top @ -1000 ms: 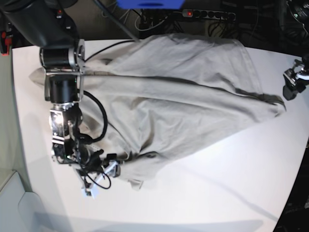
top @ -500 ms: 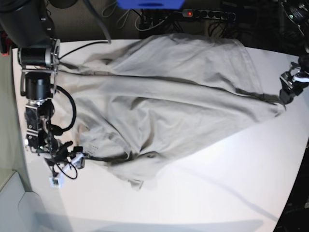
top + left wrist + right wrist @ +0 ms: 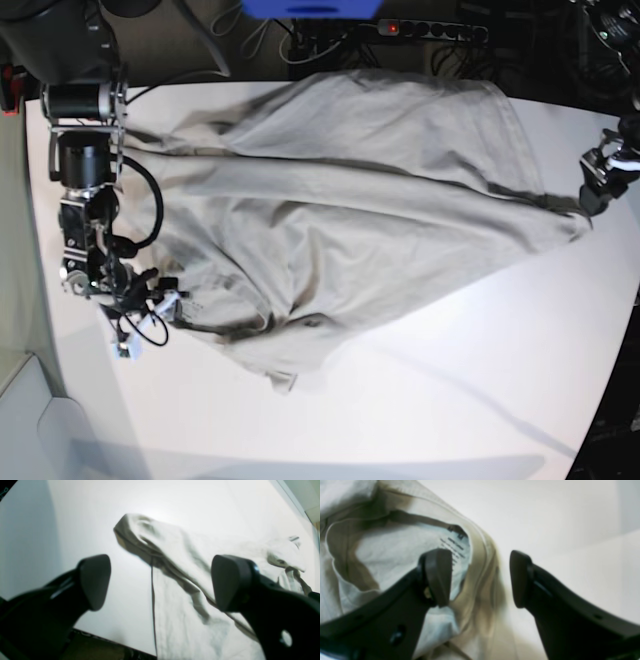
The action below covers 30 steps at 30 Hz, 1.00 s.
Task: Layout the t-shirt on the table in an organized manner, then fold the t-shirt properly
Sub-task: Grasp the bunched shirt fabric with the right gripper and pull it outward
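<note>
Here, both hands spread and empty: left hand (image 3: 160, 582) near t-shirt (image 3: 350, 210), right hand's (image 3: 480, 577) blurred fingers (image 3: 438, 576) astride the collar.

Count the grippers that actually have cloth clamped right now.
0. The right gripper stands open at the t-shirt collar; the left gripper hangs open above the shirt's far corner.

Left gripper (image 3: 160, 582) fingers wide apart; right gripper (image 3: 480, 578) fingers parted.

t-shirt (image 3: 370, 200): soft matt cloth, creased, with a printed neck label (image 3: 456, 546). table (image 3: 480, 380): smooth white, faint sheen. gripper fingers (image 3: 95, 580): matt black plastic.
</note>
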Motion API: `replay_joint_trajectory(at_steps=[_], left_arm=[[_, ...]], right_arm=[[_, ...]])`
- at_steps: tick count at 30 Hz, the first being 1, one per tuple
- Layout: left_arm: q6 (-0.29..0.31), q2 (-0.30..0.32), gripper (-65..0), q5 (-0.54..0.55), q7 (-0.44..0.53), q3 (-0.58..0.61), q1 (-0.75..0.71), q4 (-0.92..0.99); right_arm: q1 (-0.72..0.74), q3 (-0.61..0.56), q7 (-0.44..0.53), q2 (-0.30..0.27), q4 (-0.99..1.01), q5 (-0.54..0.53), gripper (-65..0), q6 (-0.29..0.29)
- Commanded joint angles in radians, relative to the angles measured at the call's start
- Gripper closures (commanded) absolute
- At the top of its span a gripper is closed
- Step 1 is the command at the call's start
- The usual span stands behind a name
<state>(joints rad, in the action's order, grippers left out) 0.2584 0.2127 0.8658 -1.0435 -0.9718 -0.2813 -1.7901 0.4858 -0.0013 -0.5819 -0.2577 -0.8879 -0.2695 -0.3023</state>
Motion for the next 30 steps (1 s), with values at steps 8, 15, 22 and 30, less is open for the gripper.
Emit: replay_joint_trajectory(at_steps=[8, 15, 22, 30], left_arm=[[0.003, 0.001, -62.4, 0.017, 0.018, -0.011, 0.003, -0.015], [0.003, 0.001, -62.4, 0.017, 0.018, -0.011, 0.003, -0.015], [0.003, 0.004, -62.4, 0.017, 0.018, -0.012, 0.003, -0.015], [0.003, 0.009, -62.4, 0.017, 0.018, -0.014, 0.004, -0.02]], right_arm=[[0.02, 0.002, 0.021, -0.01, -0.014, -0.007, -11.2, -0.005], [0.026, 0.007, 0.015, -0.019, -0.02, -0.006, 0.0, -0.005], [0.032, 0.01, 0.01, -0.055, -0.182, -0.007, 0.0, -0.005], [0.138, 0.05, 0.018, -0.067, -0.231, -0.007, 0.0, -0.002]])
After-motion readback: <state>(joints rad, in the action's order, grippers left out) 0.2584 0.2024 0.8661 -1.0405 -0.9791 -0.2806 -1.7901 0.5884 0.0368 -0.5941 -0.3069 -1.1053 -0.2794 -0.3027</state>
